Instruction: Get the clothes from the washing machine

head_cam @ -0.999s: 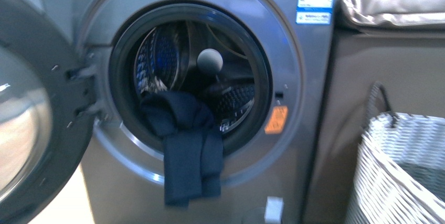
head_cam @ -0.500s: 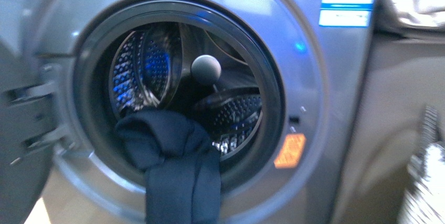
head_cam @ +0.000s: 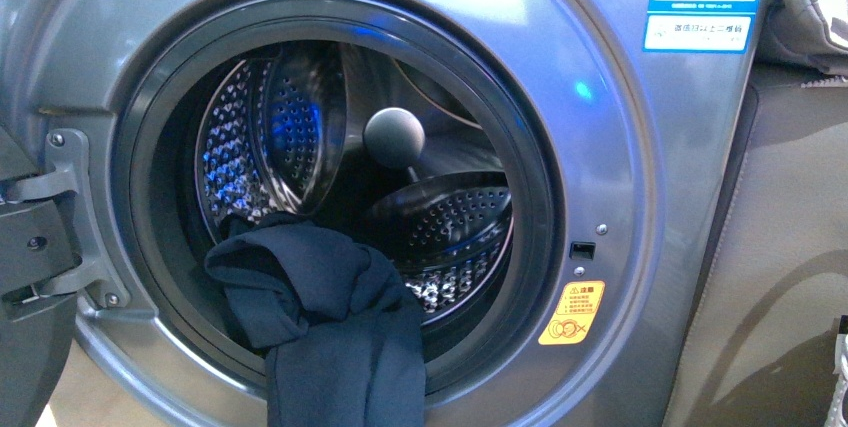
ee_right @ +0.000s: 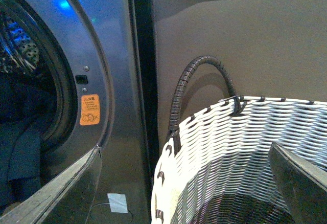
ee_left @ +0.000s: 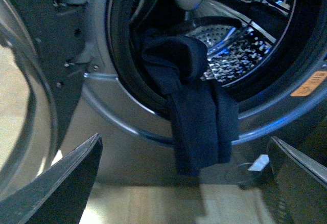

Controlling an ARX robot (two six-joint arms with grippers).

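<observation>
Front view: the washing machine [head_cam: 600, 147] fills the picture, and its round porthole [head_cam: 140, 227] is open. The clothes [head_cam: 330, 347], one dark navy piece, lie over the lower rim of the porthole, partly inside the drum [head_cam: 250, 137] and partly hanging down outside. A grey ball [head_cam: 394, 137] sits deeper inside the porthole, above the clothes. A yellow sticker [head_cam: 572, 313] is just beside the porthole, at its lower right. No gripper shows here.

Left wrist view: the left gripper [ee_left: 184, 139] is spread wide and holds nothing. It faces the porthole and does not touch the clothes. The door [ee_left: 30, 81] stands open beside the porthole.

Right wrist view: the right gripper [ee_right: 184, 150] is also spread wide and empty. It faces a woven white basket [ee_right: 245, 132], which stands apart from the porthole on the sticker's side.
</observation>
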